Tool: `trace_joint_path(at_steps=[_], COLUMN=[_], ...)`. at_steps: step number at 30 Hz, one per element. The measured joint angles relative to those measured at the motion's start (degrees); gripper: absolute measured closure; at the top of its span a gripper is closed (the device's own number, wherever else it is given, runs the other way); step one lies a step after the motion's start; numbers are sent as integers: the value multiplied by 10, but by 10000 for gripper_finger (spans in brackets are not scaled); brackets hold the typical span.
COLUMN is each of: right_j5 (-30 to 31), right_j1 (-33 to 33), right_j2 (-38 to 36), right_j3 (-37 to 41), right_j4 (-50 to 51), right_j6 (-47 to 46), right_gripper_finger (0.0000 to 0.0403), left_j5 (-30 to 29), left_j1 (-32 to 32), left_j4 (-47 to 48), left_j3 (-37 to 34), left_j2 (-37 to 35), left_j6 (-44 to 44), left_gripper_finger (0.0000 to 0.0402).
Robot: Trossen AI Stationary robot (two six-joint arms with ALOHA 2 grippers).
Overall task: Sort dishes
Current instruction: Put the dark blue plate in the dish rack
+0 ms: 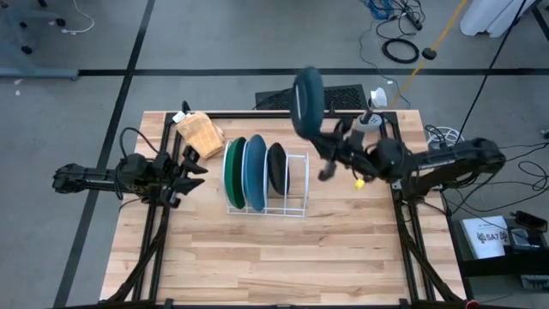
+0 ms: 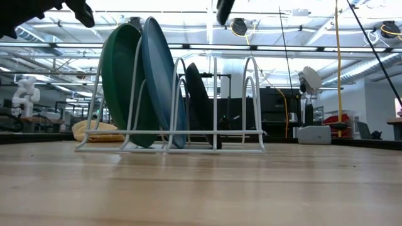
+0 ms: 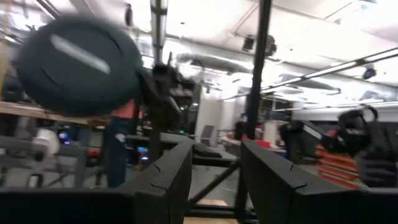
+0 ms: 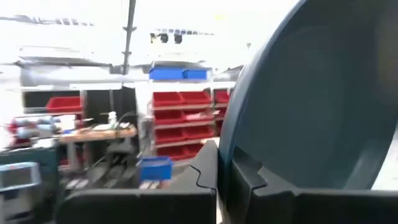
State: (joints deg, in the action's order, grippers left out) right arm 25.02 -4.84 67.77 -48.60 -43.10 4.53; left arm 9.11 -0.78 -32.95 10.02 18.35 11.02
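Observation:
A white wire rack point(image 1: 292, 184) stands mid-table. In it, on edge, stand a large green plate point(image 1: 233, 172), a large light-blue plate point(image 1: 255, 172) and a smaller black plate point(image 1: 276, 167); all three also show in the low view, green point(image 2: 119, 81), light-blue point(image 2: 160, 75) and black point(image 2: 198, 100). My right gripper point(image 1: 322, 137) is shut on the dark-teal plate point(image 1: 309, 101), held high above the table beyond the rack's right end. My left gripper point(image 1: 193, 167) is open and empty just left of the rack, and its fingers point(image 3: 174, 174) stand apart. My right gripper pinches the dark-teal plate's rim point(image 4: 233, 155) between its two fingers, one on each face. The plate stands on edge above the fingers, lifted clear of the table and the rack. From the left wrist view its round underside point(image 3: 78, 65) faces the table's left.
A tan folded cloth point(image 1: 199, 133) lies at the far left, behind the rack. A white object point(image 1: 369, 118) and a small yellow piece point(image 1: 358, 181) sit near the right arm. The rack's rightmost slots point(image 2: 239, 100) hold nothing. Bare wood point(image 1: 283, 257) lies toward the near edge.

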Motion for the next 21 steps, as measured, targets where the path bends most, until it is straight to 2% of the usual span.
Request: trace_joint_path(at_steps=[3,7,11,16,21], right_j5=[18,63,138,270,326], right_j1=[-35,-88,-150,-217,-248], right_j2=[-13,3,40,73,114], right_j3=[44,59,60,60,59], right_j4=[1,22,15,10,10], right_j6=[-44,-103,-114,-137,-180], right_gripper_finger=[403,403,403,403,403], left_j5=[-22,-51,-79,-84,-84], left_j1=[0,0,0,0,0], left_j4=[0,0,-3,-23,-23], left_j3=[0,0,0,0,0], left_j2=[0,0,0,0,0], left_j6=[-15,-39,-44,-56,-60], left_gripper_finger=[253,253,253,253,253])
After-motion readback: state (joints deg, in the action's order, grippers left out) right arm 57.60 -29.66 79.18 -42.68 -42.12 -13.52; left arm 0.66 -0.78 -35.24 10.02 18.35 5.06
